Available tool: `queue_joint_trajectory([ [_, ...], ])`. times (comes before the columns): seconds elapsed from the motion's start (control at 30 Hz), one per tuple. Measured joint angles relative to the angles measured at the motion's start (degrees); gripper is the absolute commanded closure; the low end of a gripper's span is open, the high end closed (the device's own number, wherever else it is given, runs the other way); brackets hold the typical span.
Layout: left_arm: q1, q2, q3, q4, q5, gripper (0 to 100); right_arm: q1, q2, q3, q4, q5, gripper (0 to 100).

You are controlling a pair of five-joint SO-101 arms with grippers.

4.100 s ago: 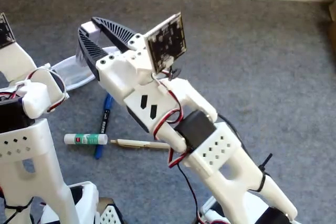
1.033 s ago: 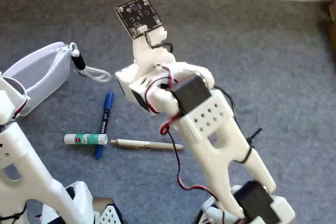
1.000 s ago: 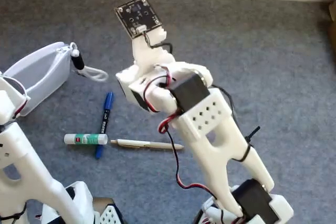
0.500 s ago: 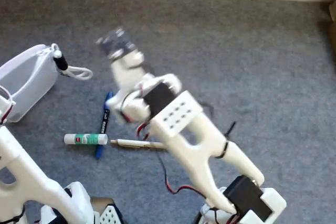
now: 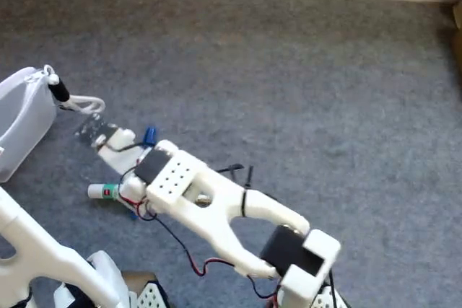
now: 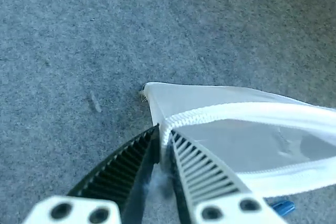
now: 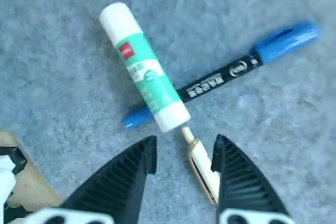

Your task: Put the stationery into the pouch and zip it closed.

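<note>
A grey carpeted surface (image 5: 325, 91) is carrying a white-and-green glue stick (image 7: 144, 88) lying across a blue marker (image 7: 231, 72), with what looks like a cream pen (image 7: 202, 167) lying just beside the glue stick's end.

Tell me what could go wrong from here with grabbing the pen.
The open right hand straddles just the tip of the pen, so it may pivot or slip out when lifted. The end of the glue stick sits right by that tip and could get knocked. The left hand pinches the pouch only at its rim, which might slip.
</note>
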Motion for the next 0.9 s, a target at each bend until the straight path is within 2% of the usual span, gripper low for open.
queue_joint_trajectory([
  [0.23,0.0,0.0,0.0,0.0,0.0,99,-1.05,6.07,-5.01,0.0,0.35,83.1],
  [0.47,0.0,0.0,0.0,0.0,0.0,99,-1.14,12.48,-10.02,0.0,6.42,83.1],
  [0.9,0.0,0.0,0.0,0.0,0.0,99,-0.97,20.31,-15.74,0.0,6.59,83.6],
])
